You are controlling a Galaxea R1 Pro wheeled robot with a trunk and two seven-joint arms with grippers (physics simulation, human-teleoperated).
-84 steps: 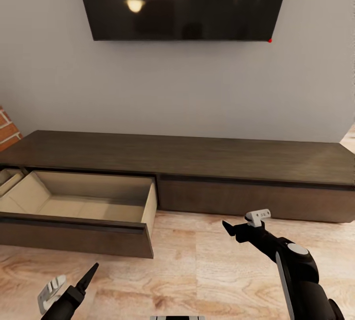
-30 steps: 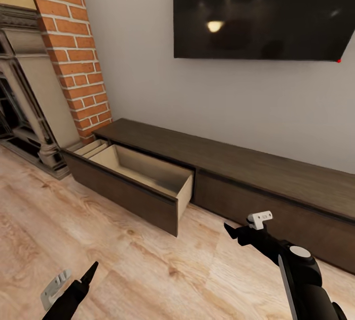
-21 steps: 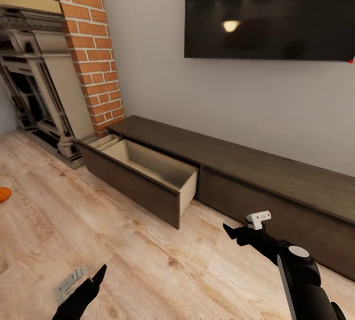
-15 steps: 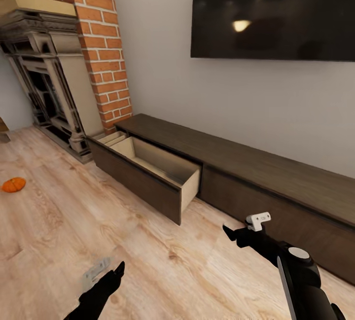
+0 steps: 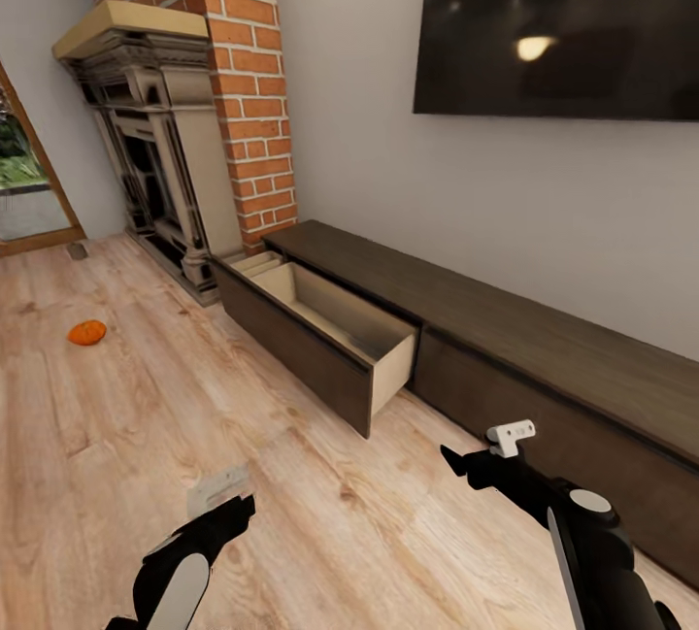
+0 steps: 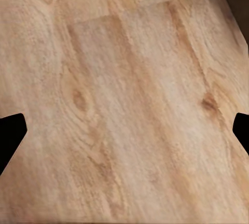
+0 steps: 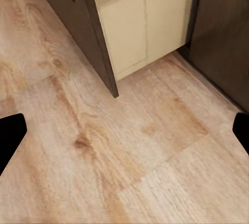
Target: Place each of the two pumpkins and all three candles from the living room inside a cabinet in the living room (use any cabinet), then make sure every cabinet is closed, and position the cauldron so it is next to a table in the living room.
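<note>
Both claws are empty and spread wide. In the wrist views the finger tips sit at opposite edges with bare floor (image 6: pixel 124 99) between them. The right claw (image 5: pixel 476 460) hangs over the planks just in front of the cabinet (image 5: pixel 505 339), near the corner of its pulled-out drawer (image 5: pixel 320 339), which looks empty. The left claw (image 5: pixel 228 513) is low over open floor. One pumpkin (image 5: pixel 86 332) lies on the floor well off to the left, out in front of the fireplace (image 5: pixel 165 154).

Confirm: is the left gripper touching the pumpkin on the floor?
Apart. In the head view the pumpkin lies on the floor near the fireplace, bare planks separating it from the left gripper.
</note>
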